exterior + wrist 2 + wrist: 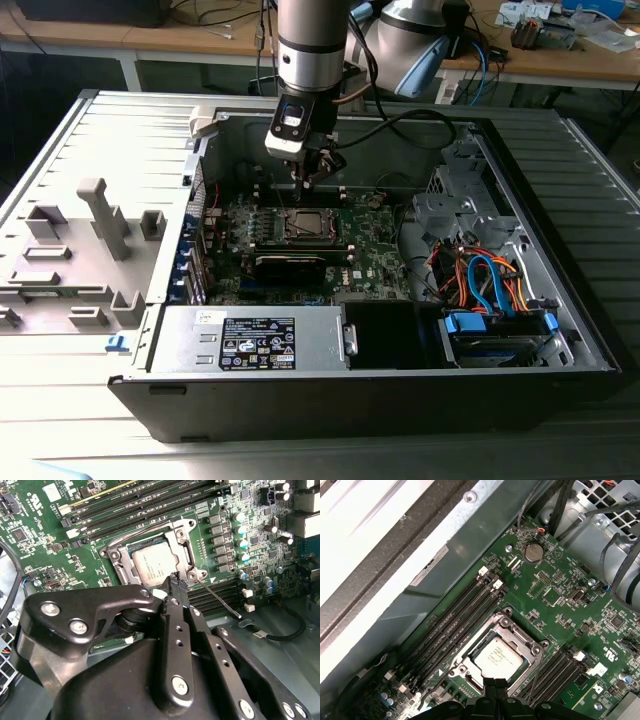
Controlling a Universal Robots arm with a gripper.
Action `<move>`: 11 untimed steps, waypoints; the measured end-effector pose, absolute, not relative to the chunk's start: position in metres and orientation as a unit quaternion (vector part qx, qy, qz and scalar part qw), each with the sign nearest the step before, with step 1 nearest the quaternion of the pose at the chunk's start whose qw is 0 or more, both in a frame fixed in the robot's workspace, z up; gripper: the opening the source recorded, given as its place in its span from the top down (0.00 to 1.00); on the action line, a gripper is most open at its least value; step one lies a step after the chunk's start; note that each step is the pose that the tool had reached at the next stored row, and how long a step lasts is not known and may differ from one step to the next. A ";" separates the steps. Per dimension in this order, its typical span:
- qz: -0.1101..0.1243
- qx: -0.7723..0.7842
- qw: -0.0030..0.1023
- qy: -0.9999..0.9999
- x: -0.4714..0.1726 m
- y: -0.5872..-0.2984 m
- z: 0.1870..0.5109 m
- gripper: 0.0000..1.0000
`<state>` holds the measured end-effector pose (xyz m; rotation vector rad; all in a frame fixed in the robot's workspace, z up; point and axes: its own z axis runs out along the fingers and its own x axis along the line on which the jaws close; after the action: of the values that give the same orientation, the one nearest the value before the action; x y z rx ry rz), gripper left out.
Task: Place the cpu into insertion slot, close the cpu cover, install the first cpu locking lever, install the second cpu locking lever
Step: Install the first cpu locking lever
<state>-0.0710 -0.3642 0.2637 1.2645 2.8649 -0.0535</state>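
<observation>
Here, I see my tool (175,581), tips pressed together, just over the chip (154,565) under its lowered cover (183,542).

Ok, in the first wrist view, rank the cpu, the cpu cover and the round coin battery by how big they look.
1. cpu cover, framing the chip.
2. cpu.
3. coin battery, clearly the smallest, though it lies farther from the camera.

Bright, sharp — glare on case wall (370,525).
</observation>
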 end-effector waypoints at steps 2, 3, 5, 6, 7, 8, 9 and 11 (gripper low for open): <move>-0.017 0.402 0.005 0.916 -0.071 -0.364 0.264 0.89; -0.017 0.400 0.005 0.916 -0.071 -0.364 0.264 0.89; -0.017 0.398 0.005 0.917 -0.071 -0.364 0.264 0.89; -0.017 0.397 0.005 0.918 -0.071 -0.364 0.264 0.89; -0.017 0.396 0.005 0.918 -0.071 -0.364 0.264 0.89; -0.017 0.394 0.005 0.919 -0.071 -0.364 0.264 0.89; -0.017 0.393 0.005 0.919 -0.071 -0.364 0.264 0.89; -0.017 0.391 0.005 0.920 -0.071 -0.364 0.264 0.89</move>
<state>-0.0710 -0.3642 0.2637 1.2229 2.8823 -0.0533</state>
